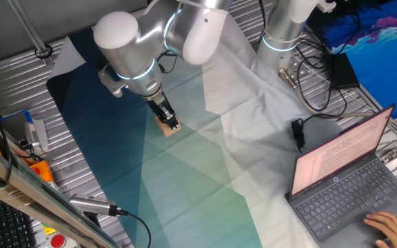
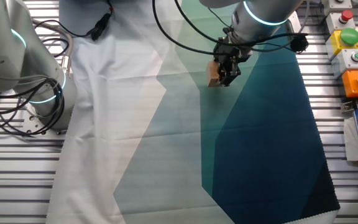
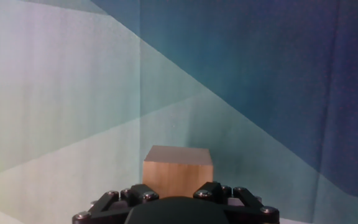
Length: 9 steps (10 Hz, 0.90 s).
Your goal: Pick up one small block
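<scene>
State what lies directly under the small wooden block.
The small block has the teal-patterned cloth under it and is between the jaws of the gripper. The patch beneath it is covered, and whether it touches the cloth cannot be told.

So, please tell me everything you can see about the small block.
The block is a plain light-tan cube that looks like wood, with no markings. In the hand view it sits upright and square, just in front of the gripper, with the teal-patterned cloth under it. In the fixed views the dark fingers are down at the block. They hold it by its sides.

open cloth [image 1: 205, 179] all round, laptop [image 1: 347, 180] far
</scene>
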Tool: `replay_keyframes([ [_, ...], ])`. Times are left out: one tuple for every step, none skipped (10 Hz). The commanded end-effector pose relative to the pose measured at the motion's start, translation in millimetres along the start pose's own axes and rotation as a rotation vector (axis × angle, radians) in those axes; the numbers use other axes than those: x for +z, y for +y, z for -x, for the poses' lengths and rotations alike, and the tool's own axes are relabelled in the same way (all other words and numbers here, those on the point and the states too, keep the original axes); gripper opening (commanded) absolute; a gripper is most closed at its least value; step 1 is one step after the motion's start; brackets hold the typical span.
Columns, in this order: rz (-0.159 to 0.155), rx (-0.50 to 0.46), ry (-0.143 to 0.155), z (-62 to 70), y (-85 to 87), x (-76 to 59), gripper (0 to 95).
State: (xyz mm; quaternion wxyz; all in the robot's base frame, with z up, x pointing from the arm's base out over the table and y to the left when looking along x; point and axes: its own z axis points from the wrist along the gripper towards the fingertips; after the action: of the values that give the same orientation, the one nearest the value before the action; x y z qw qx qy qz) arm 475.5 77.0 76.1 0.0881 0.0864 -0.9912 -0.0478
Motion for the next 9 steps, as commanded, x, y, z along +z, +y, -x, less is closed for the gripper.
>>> replay_keyframes([
  [0.0, 0.0, 0.0, -0.1, -0.2, 0.1, 0.0],
  [0.0, 0.0, 0.0, -0.1, -0.2, 0.1, 0.0],
  [-0.006, -0.007, 0.002, 0.0, 0.1, 0.1, 0.0],
  [-0.01, -0.01, 0.003, 0.2, 0.3, 0.2, 0.0],
  [-0.011, -0.009, 0.003, 0.8, 1.5, 0.5, 0.0],
  [-0.017, -0.008, 0.006, 1.7, 3.0, 1.0, 0.0],
  [-0.019, -0.01, 0.007, 2.4, 4.4, 1.4, 0.0],
  [-0.02, -0.008, 0.01, 2.7, 4.8, 1.5, 0.0],
  [-0.026, -0.007, 0.012, 2.7, 5.0, 1.5, 0.0],
])
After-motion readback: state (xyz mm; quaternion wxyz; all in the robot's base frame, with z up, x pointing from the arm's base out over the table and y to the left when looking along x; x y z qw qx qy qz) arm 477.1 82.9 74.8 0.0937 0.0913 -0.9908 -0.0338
